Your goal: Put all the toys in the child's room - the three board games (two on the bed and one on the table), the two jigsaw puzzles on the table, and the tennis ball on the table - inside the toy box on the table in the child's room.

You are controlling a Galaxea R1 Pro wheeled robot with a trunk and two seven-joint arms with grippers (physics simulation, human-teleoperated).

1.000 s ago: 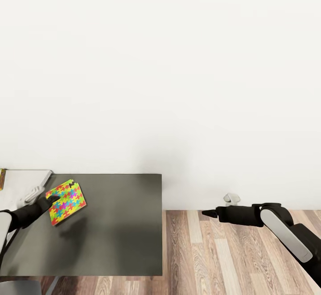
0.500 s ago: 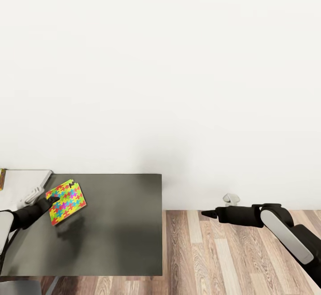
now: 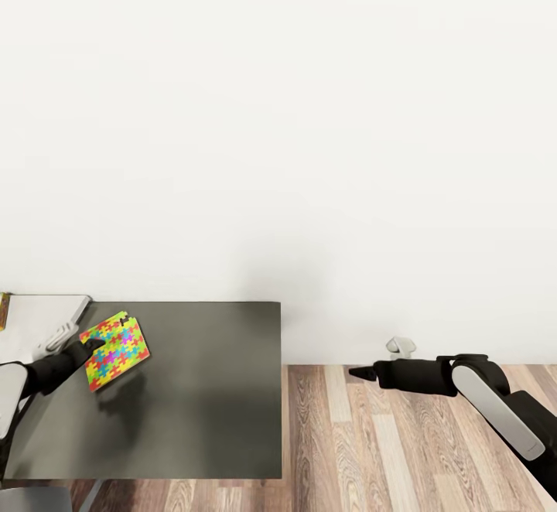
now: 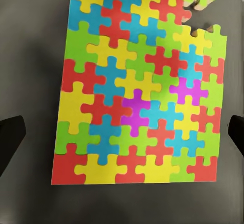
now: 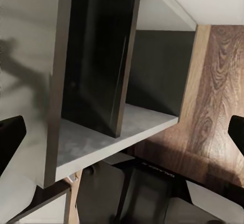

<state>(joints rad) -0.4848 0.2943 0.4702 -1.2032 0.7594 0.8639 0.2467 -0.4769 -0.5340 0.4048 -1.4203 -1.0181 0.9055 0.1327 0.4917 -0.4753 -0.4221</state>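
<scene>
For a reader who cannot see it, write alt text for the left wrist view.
A bright jigsaw puzzle of interlocking coloured pieces lies flat on a dark grey table, with a gap near one corner. The open left end effector hangs above it, its dark fingertips at either side.

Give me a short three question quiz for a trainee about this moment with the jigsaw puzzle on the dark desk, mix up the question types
1. True or false: the jigsaw puzzle is lying flat on the wood floor.
2. Multiple choice: what is the left end effector doing? A) carrying the puzzle in the air B) open over the puzzle, fingers on either side C) shut on a ball
3. Fill in: the right end effector is held out over the ____.

Key
1. False. It lies on the dark desk top.
2. B. In the left wrist view the finger tips show at both edges with the puzzle between them, lying on the desk.
3. Floor, beside the desk.
</scene>
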